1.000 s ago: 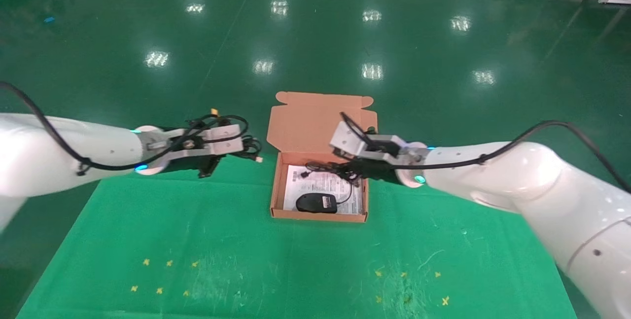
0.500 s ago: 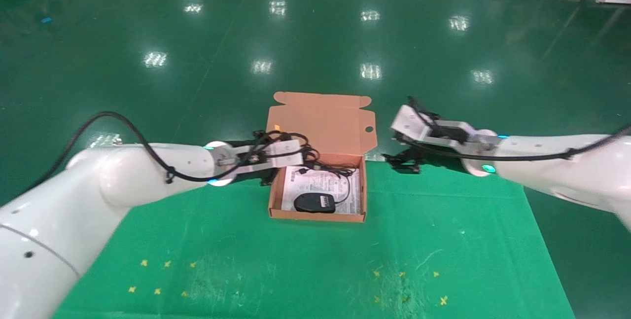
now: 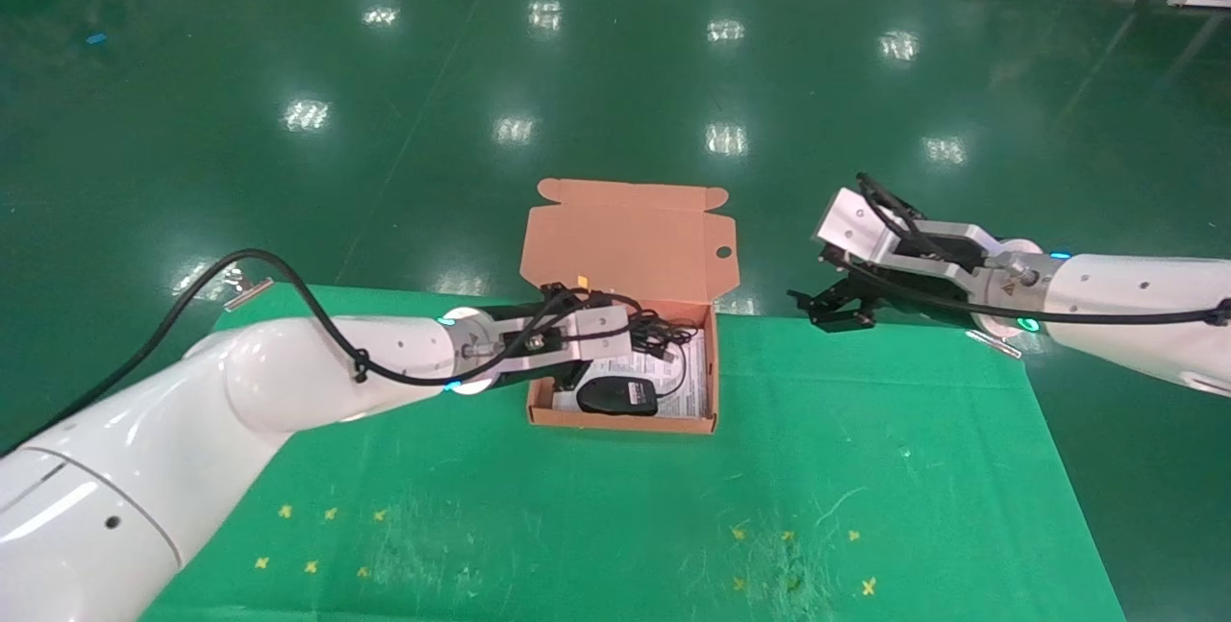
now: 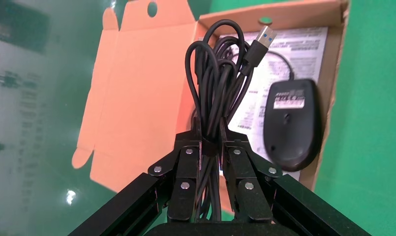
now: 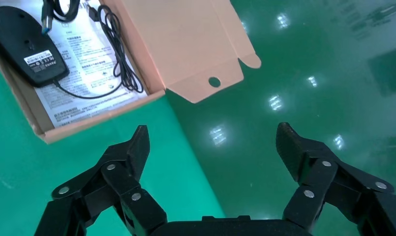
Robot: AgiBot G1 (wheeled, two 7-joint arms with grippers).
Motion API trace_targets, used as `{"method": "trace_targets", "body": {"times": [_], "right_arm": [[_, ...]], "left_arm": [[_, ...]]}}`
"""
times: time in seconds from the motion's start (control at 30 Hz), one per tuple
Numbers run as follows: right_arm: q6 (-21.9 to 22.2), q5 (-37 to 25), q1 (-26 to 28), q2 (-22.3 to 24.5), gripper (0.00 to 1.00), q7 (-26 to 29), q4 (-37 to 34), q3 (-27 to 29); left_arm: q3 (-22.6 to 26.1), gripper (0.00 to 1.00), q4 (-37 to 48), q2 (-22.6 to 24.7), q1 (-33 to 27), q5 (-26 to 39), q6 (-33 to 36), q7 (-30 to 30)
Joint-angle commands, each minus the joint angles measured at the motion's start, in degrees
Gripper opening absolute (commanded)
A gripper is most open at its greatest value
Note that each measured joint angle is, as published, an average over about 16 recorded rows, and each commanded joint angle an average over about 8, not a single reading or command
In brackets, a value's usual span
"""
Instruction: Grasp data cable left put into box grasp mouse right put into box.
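The open cardboard box (image 3: 620,423) sits at the far middle of the green mat, its flap lid (image 3: 625,237) standing open. The black mouse (image 3: 616,395) lies underside up on the white printed sheet (image 3: 694,382) inside the box. My left gripper (image 3: 575,376) is over the box's left side, shut on the tied middle of the data cable (image 3: 656,328). In the left wrist view the cable bundle (image 4: 216,73) sticks out past the left gripper (image 4: 211,140) above the box floor, beside the mouse (image 4: 290,123). My right gripper (image 3: 832,308) is open and empty, right of the box.
The green mat (image 3: 596,507) ends just behind the box, with shiny green floor beyond. Small yellow marks (image 3: 317,526) dot the mat's near part. In the right wrist view the right gripper (image 5: 213,135) hovers over the mat's far edge, with the mouse's thin cord (image 5: 119,59) inside the box.
My left arm has carried the data cable rightward from left of the box to over its inside. My right gripper has drawn back from the box to the right, leaving the mouse inside.
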Motion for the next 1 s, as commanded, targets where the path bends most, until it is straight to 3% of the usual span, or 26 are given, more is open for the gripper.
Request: {"method": "trace_targets", "body": {"times": [0.03,0.13,0.17,0.4,0.43,0.7,1.0], "right_arm": [[0.2,-0.7,0.1,1.5,1.00,1.2,2.1,-0.3],[0.8,-2.3,0.3,3.1,1.00,3.4,4.9,-0.9],[1.0,-2.7,0.4,3.5,1.00,4.0,5.6,-1.1],[1.7,-4.6,0.5,4.4,1.00,6.5,7.8,-2.0],[1.7,-4.6,0.5,4.5,1.00,6.6,7.8,-2.0],[1.9,-4.7,0.8,4.2,1.00,6.0,7.7,-1.9],[2.7,-8.3,4.1,4.8,1.00,5.0,9.2,-2.2]], "left_arm": [[1.8,0.00,0.4,0.1,0.2,-3.2,-0.8,1.9],[4.7,0.00,0.7,0.2,-0.2,-7.4,-2.0,3.0],[5.4,0.08,0.8,0.2,-0.3,-8.5,-2.2,3.2],[8.3,0.96,1.3,0.2,-0.7,-13.4,-3.0,3.3],[8.4,1.00,1.4,0.3,-0.7,-13.6,-3.0,3.2],[8.0,1.00,0.2,-1.0,-0.7,-13.0,-3.1,2.9],[6.8,1.00,-0.1,-2.8,-5.1,-13.0,-7.1,0.5]]}}
